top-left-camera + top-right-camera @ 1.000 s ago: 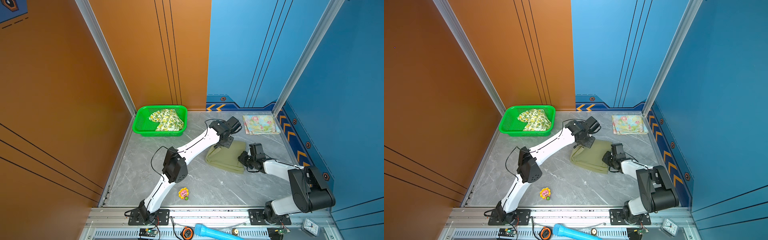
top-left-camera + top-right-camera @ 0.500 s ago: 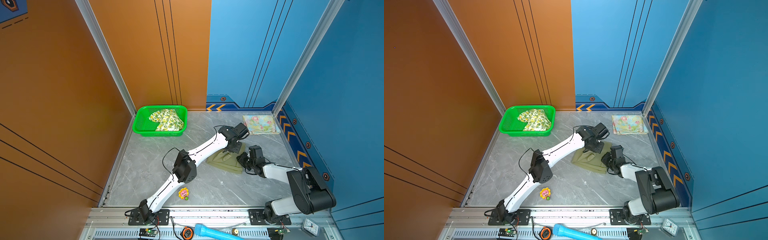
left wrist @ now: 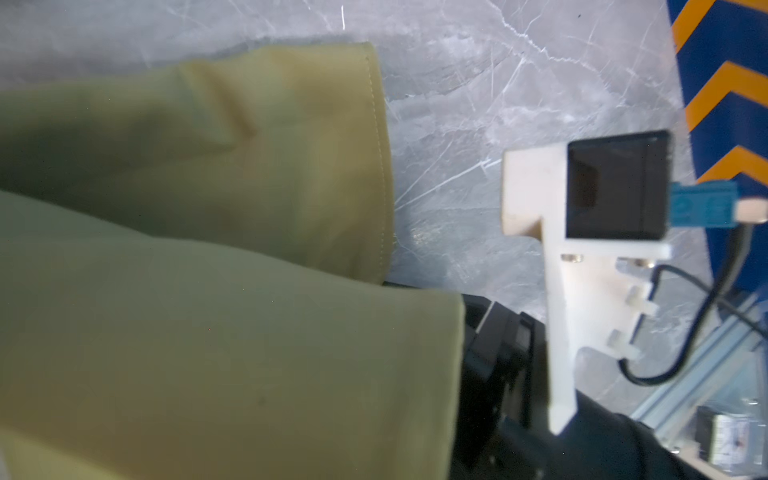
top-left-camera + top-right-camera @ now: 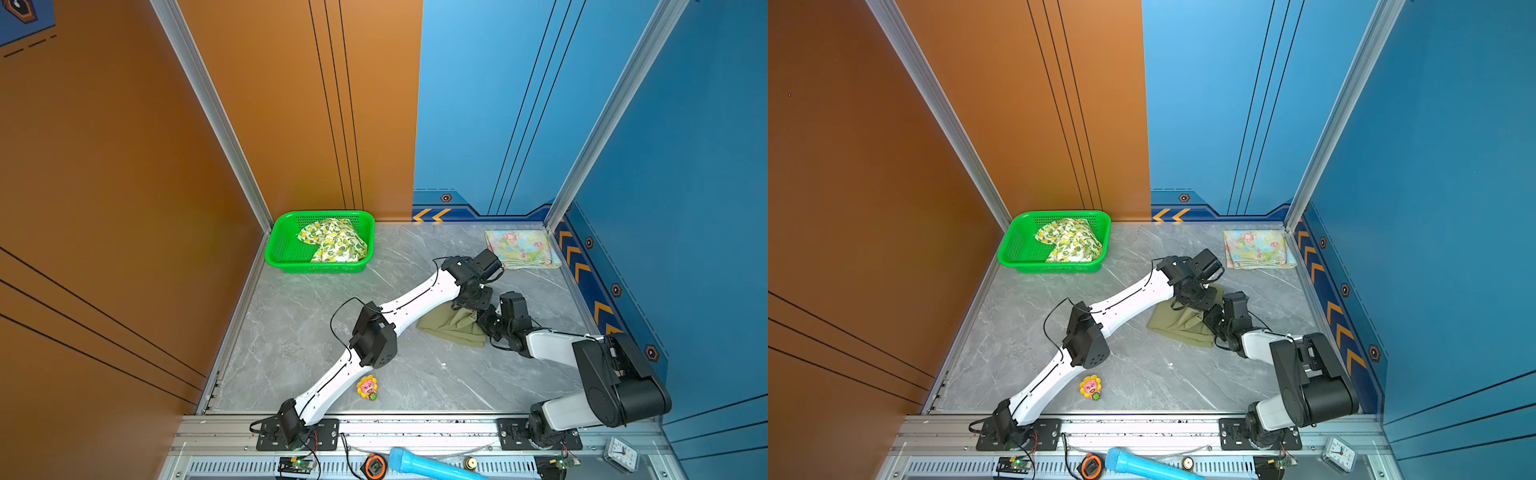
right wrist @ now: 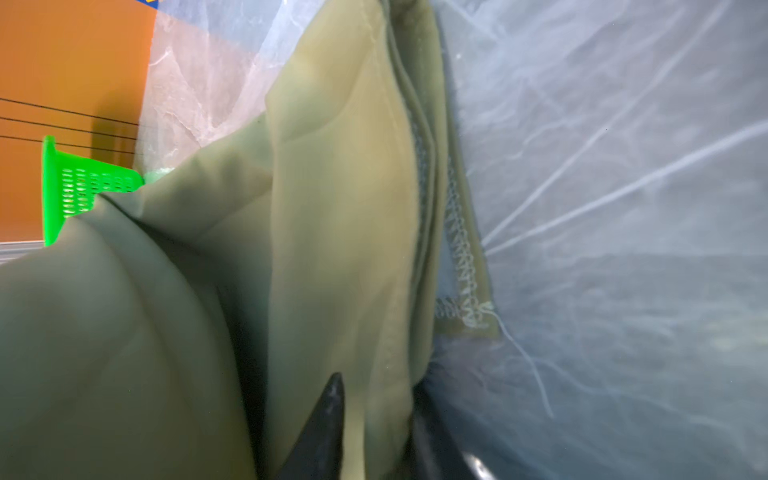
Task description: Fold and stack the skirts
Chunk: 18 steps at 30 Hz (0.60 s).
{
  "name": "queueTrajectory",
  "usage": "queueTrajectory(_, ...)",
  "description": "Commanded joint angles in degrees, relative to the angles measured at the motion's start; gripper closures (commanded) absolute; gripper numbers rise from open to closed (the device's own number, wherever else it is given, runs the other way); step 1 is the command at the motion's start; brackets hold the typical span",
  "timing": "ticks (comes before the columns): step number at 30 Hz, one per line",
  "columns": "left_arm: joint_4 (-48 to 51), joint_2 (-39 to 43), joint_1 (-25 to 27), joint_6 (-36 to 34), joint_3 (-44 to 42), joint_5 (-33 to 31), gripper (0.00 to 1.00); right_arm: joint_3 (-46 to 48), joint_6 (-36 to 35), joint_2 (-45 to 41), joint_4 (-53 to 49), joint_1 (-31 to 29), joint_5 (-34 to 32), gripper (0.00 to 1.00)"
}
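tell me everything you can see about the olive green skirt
The olive green skirt is plain, thin, matte cloth with stitched hems and an overlocked seam. It lies bunched and partly folded, in soft creases, on the grey marbled table, right of centre in both top views. The left gripper is at its far edge, and a layered edge sits between the fingers of the right gripper. Whether either pinches it cannot be told.

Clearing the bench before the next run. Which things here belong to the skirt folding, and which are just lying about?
Job: olive skirt, floral skirt, lemon skirt in the green basket.
Lying about: flower toy, blue tube, tape measure, small clock.
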State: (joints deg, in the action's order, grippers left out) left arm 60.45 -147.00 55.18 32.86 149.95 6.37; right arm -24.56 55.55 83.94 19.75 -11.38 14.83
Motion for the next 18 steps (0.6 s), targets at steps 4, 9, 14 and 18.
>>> queueTrajectory(4, -3.9, 0.0, -1.2, 1.9, 0.8, 6.5, 0.64, 2.5, -1.9, -6.1, -10.0, 3.6, 0.4, 0.54)
queueTrajectory(9, -5.8, 0.4, -2.0, 1.9, 0.7, 8.9, 0.56, 2.7, -7.0, -12.8, -19.5, 8.6, 1.2, 0.43)
queueTrajectory(14, -6.2, 3.1, -3.0, 0.4, -0.9, 8.9, 0.53, 2.7, -10.5, -18.1, -25.3, 13.3, 3.0, 0.41)
queueTrajectory(18, -6.3, 6.8, -3.7, -2.9, -7.7, 6.4, 0.53, 2.6, -11.1, -19.3, -26.3, 15.7, 5.8, 0.41)
